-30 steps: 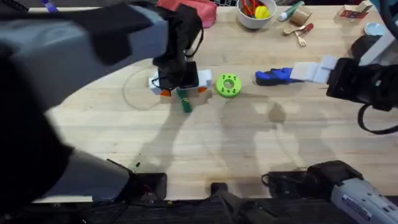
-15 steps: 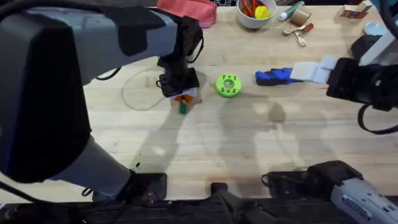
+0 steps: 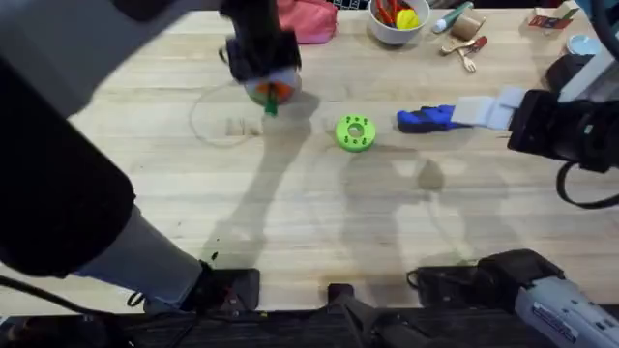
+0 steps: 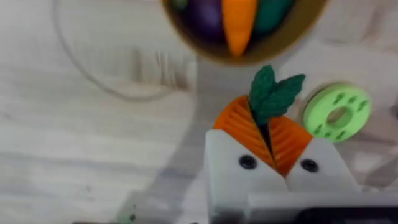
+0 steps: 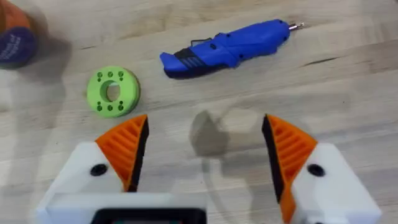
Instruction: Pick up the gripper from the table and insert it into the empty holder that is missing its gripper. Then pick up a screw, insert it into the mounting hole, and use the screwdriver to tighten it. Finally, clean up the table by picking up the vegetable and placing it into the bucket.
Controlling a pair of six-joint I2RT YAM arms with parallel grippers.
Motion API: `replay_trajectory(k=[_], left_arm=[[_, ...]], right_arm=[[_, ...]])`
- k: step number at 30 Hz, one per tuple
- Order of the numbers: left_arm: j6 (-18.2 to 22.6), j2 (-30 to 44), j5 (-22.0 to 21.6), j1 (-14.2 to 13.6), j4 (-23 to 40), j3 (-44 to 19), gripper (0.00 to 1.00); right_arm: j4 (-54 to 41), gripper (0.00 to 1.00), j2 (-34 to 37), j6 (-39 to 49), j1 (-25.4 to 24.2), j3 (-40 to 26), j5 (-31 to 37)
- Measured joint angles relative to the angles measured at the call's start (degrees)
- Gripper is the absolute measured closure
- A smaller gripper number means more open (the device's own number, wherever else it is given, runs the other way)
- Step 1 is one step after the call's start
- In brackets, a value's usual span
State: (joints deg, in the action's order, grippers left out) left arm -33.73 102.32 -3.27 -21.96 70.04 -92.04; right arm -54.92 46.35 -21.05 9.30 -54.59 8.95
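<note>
My left gripper hangs above the far left part of the table, shut on the vegetable. In the left wrist view its orange pads pinch the dark green leafy vegetable, just short of the brown-rimmed bucket, which holds purple, orange and green toy pieces. The blue screwdriver lies on the table at the right, metal tip pointing away. My right gripper hovers next to it, open, nothing between its pads. The loose gripper, holder and screw are out of view.
A lime-green disc with holes lies mid-table between the grippers. At the back edge stand a white bowl of toys, a red pouch and small utensils. The near half of the table is bare wood.
The left gripper has risen from the table near the green disc and moved back and left, carrying the vegetable with it. The right arm and screwdriver have not moved.
</note>
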Motion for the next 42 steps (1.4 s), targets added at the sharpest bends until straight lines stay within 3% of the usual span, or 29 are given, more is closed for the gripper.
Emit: replay_trajectory(k=[4,12,23,29,31,36,42], left_arm=[[4.67,-0.61,-2.03,2.23,-4.20,-5.43,0.984],[11.02,-0.18,-2.98,8.78,-14.44,-6.19,0.985],[12.76,5.30,-2.96,8.77,-15.33,-6.19,0.964],[12.92,5.18,-2.97,8.77,-14.20,-6.19,0.065],[12.95,5.14,-2.93,8.77,-13.61,-6.19,0.019],[13.00,2.96,-2.51,8.77,-10.19,-6.19,0.016],[13.00,-6.53,-2.50,8.77,-3.10,-6.19,0.015]], right_arm=[[0.00,0.007,0.00,0.01,-0.02,0.02,0.00],[0.02,0.008,0.00,-0.01,-0.02,0.02,0.00],[0.00,0.010,0.00,0.01,-0.02,0.02,0.00],[0.01,0.010,0.00,0.01,0.00,0.01,0.00],[0.00,0.010,0.00,-0.01,-0.02,0.02,0.00],[0.00,0.009,0.00,0.00,-0.02,0.01,0.00],[0.00,0.010,0.00,0.01,0.00,0.02,0.00]])
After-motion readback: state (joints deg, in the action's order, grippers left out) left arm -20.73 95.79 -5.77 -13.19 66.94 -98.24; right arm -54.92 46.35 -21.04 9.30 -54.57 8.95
